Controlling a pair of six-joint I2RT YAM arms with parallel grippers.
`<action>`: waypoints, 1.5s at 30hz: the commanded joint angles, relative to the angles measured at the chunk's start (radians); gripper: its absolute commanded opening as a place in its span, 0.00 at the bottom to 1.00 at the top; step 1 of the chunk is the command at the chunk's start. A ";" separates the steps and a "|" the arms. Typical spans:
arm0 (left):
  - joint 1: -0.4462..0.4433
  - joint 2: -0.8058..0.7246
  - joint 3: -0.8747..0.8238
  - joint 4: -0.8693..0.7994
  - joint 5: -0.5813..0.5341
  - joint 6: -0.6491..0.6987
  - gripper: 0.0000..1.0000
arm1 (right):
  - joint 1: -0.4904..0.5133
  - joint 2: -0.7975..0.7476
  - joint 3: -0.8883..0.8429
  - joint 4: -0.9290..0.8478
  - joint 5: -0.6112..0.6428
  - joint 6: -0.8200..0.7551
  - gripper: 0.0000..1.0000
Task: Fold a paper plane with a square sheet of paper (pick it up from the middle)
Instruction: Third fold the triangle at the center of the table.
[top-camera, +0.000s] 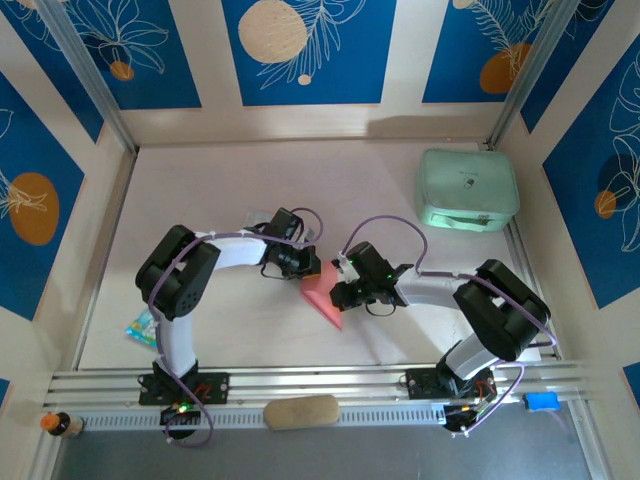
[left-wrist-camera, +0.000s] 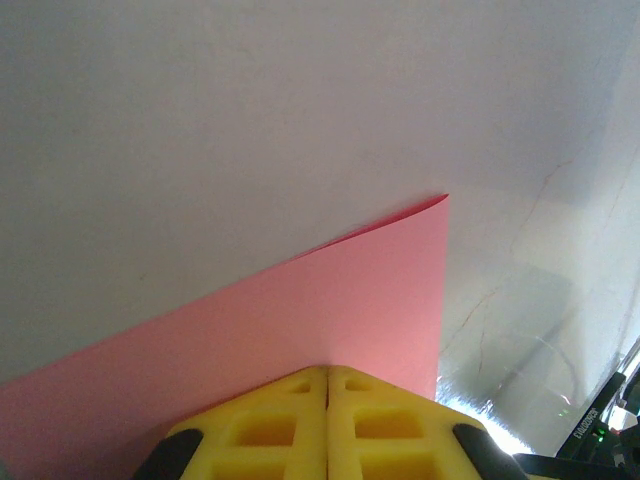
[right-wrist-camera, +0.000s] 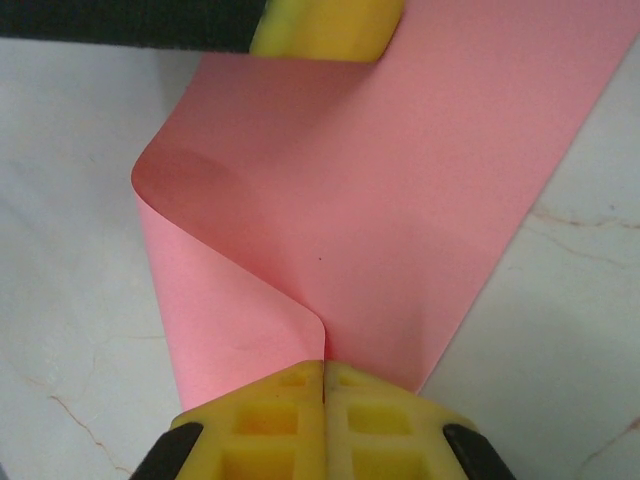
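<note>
Thin salmon-pink square sheet of paper (top-camera: 322, 292) at mid-table between the 2 arms, gripped from both sides. The left gripper (left-wrist-camera: 327, 378) is closed flat on 1 edge, and the right gripper (right-wrist-camera: 324, 368) is clamped tight on the opposite side, where the sheet rolls over in a soft, uncreased loop. Judged light, limp, easily dented and slick against the pale tabletop (top-camera: 250, 180), sagging wherever unsupported; best taken near an edge or corner with jaws flat, the 2 grips spread enough to keep it taut without tearing.

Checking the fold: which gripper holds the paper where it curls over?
Right gripper: the pink sheet curls into its jaws; the left gripper holds flat paper.
</note>
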 joint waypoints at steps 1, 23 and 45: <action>0.004 0.011 -0.021 -0.042 -0.025 0.005 0.06 | -0.003 -0.015 0.019 -0.014 0.007 0.008 0.02; 0.004 0.009 -0.025 -0.040 -0.026 0.004 0.06 | -0.008 -0.011 0.040 -0.033 0.012 0.002 0.02; 0.004 0.002 -0.032 -0.042 -0.028 0.003 0.06 | -0.003 -0.011 0.035 -0.050 -0.011 0.006 0.02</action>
